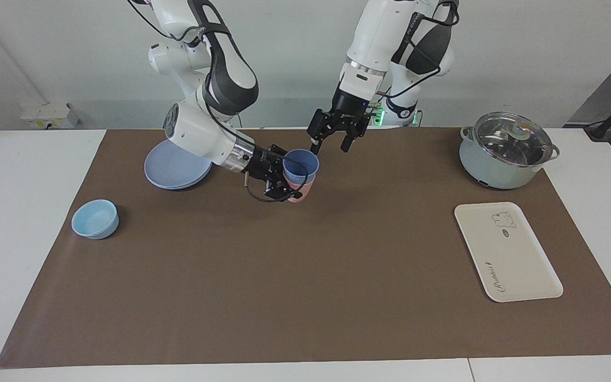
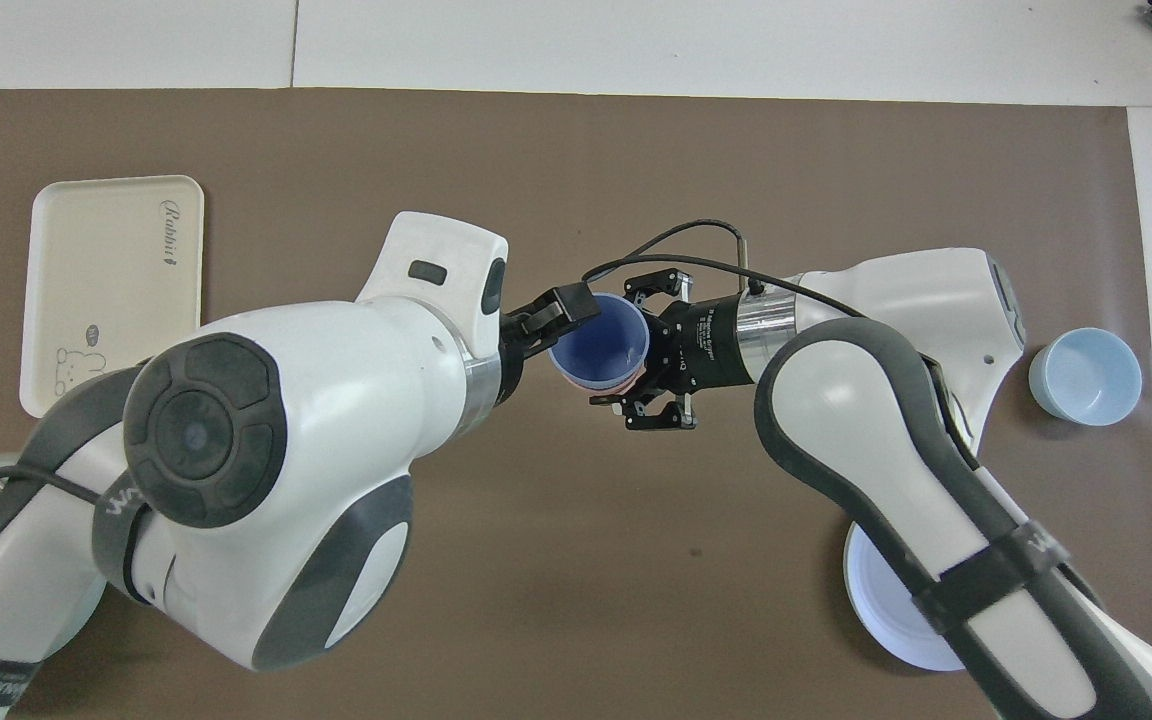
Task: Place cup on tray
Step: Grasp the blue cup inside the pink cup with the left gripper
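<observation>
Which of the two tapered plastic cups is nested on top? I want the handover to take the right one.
The periwinkle-blue plastic cup sits inside the pink plastic cup, whose lower part shows beneath it. The right gripper is shut on the pink one.

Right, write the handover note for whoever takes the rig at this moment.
Right gripper: shut on the pink cup, with the cup nested in it, held up over the mat's middle.
Left gripper: open, hanging just beside the cup's rim, not gripping it.
Tray: bare, at the left arm's end of the table, near the pot.
Done: the stacked cups are lifted.
Left: pull the cup out of the pink one, carry it over, set it on the tray.
</observation>
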